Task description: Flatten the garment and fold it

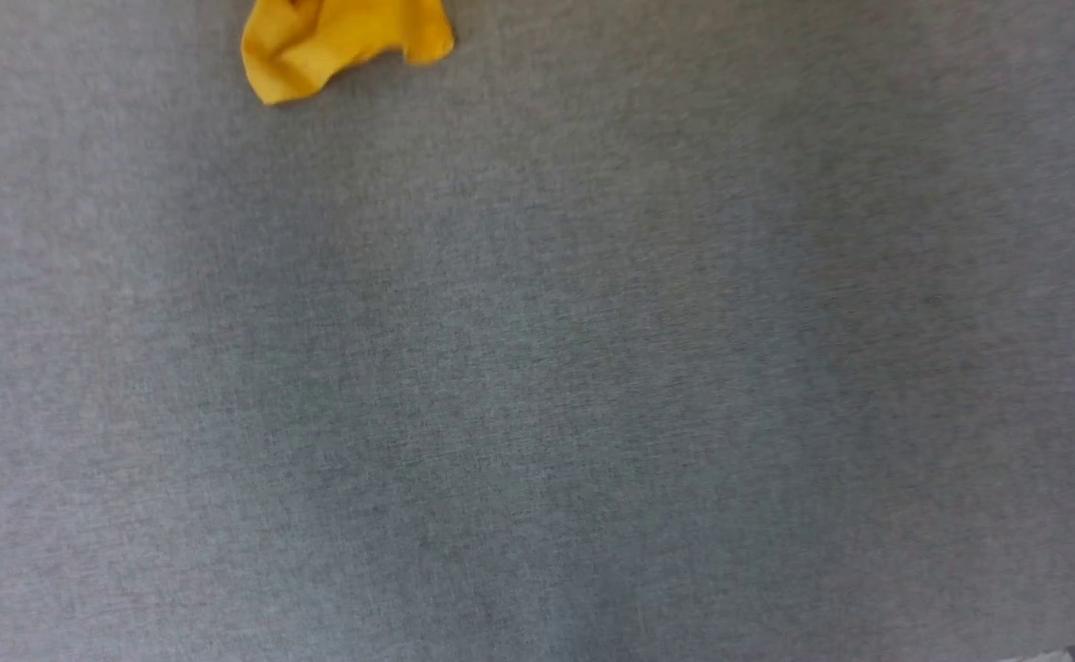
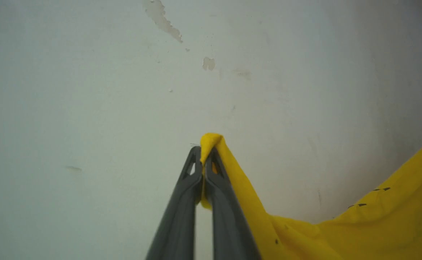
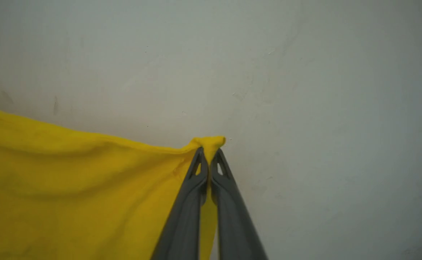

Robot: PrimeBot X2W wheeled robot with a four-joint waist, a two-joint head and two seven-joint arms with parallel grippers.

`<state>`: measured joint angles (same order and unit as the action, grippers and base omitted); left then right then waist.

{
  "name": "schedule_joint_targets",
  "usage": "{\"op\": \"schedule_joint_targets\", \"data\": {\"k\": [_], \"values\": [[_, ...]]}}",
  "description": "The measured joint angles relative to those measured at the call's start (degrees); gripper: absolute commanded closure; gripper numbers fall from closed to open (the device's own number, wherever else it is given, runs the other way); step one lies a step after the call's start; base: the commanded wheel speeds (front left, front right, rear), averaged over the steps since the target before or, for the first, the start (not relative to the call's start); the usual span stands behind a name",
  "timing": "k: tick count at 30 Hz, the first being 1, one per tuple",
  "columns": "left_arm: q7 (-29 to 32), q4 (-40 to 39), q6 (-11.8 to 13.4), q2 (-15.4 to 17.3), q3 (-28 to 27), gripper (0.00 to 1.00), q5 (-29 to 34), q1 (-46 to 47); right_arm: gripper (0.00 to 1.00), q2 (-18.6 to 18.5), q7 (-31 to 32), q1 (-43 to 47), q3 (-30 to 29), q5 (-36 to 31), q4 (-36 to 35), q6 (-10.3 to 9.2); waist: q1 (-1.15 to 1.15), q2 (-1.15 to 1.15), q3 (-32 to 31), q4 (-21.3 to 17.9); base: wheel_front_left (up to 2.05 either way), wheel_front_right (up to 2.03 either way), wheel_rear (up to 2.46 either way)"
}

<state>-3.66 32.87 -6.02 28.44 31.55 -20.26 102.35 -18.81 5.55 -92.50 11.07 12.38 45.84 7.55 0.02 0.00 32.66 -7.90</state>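
Both grippers are clamped tight on the garment (image 1: 344, 41). The left gripper (image 2: 204, 150) has a yellow nub poking past its tips at mid-frame, with the cloth trailing to the lower right. The right gripper (image 3: 209, 150) is the same, cloth spreading lower left. The head view catches a crumpled bit at the top edge, over the grey surface (image 1: 537, 368). It looks like light, floppy cotton, so pinching the edges seems right.
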Motion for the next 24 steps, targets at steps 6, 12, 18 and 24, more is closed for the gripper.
{"op": "schedule_joint_targets", "data": {"k": [6, 12, 18, 24], "values": [[-3.1, -0.1, -0.6, 0.0, 0.7, 1.00, -2.5, -1.8, 1.00, -0.6, -2.2, 0.3, 4.3, 3.0, 0.5, 0.00, -0.01, 0.00, 4.7, 1.1, 0.00, 0.00, 0.00], [-6.5, -4.7, -1.0, 1.3, 3.5, 1.00, -6.5, -10.2, 1.00, -4.4, -3.3, 6.8, 10.7, 10.2, -4.9, 0.00, -0.01, 0.00, 5.8, 2.7, 0.00, 0.00, 0.00], [-7.5, -13.6, -1.1, 5.5, 5.8, 1.00, -11.8, -23.5, 1.00, -11.7, -2.7, 19.5, 13.6, 18.3, -16.9, 0.00, -0.03, 0.00, 3.0, 3.5, 0.00, 0.00, 0.00], [-6.9, -26.5, 2.2, 9.9, 6.6, 1.00, -16.0, -40.6, 1.00, -16.8, -0.2, 37.3, 9.4, 23.2, -28.7, 0.00, -0.04, 0.00, -0.9, 4.1, 0.00, 0.00, 0.00]]}}
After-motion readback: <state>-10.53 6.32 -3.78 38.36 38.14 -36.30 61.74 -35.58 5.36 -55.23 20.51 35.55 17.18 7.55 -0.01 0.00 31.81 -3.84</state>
